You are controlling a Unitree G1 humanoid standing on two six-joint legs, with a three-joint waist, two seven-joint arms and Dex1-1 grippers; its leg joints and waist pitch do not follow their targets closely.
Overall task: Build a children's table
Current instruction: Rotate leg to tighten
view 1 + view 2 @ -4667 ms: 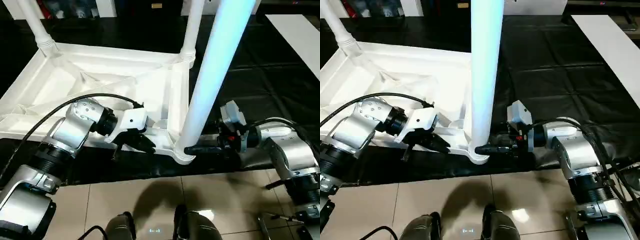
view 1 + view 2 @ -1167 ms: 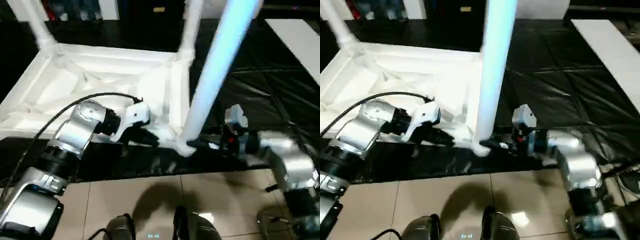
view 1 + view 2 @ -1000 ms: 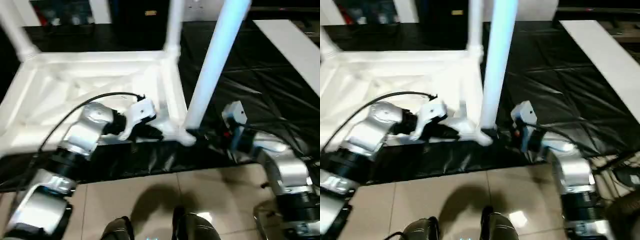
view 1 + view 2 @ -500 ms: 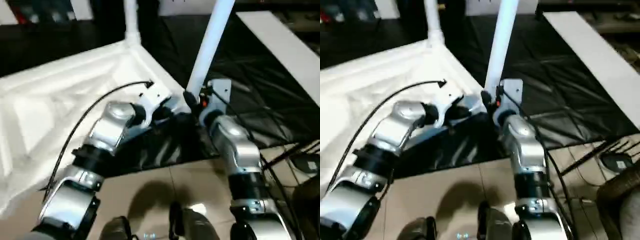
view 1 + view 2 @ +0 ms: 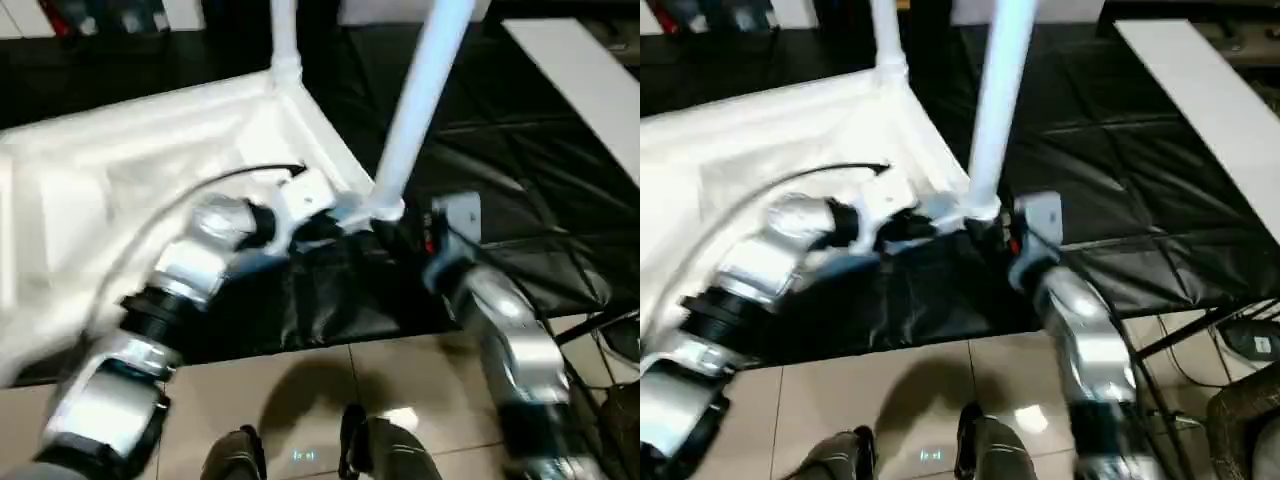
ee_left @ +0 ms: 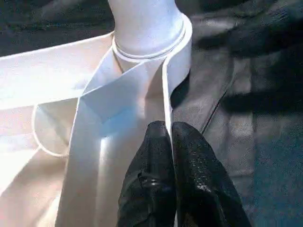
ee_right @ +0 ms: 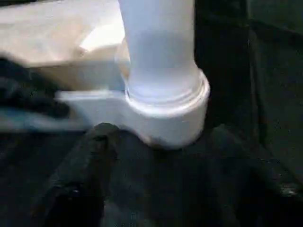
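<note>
The children's table lies upside down: its white top rests on the black-covered worktable. One white leg rises from the near corner socket, and a second leg stands at the far corner. My left gripper is shut on the top's thin rim just short of that near socket, and reaches it from the left. My right gripper is open. Its black fingers stand wide apart on either side of the socket, just to its right in the left eye view.
The black cover stretches to the right of the table top. A white board lies at the back right. The worktable's near edge gives way to tiled floor. Cables hang at the right.
The right gripper's jaws have widened away from the foot of the near leg. The whole picture has swung as the head moved. The left gripper keeps its hold on the rim.
</note>
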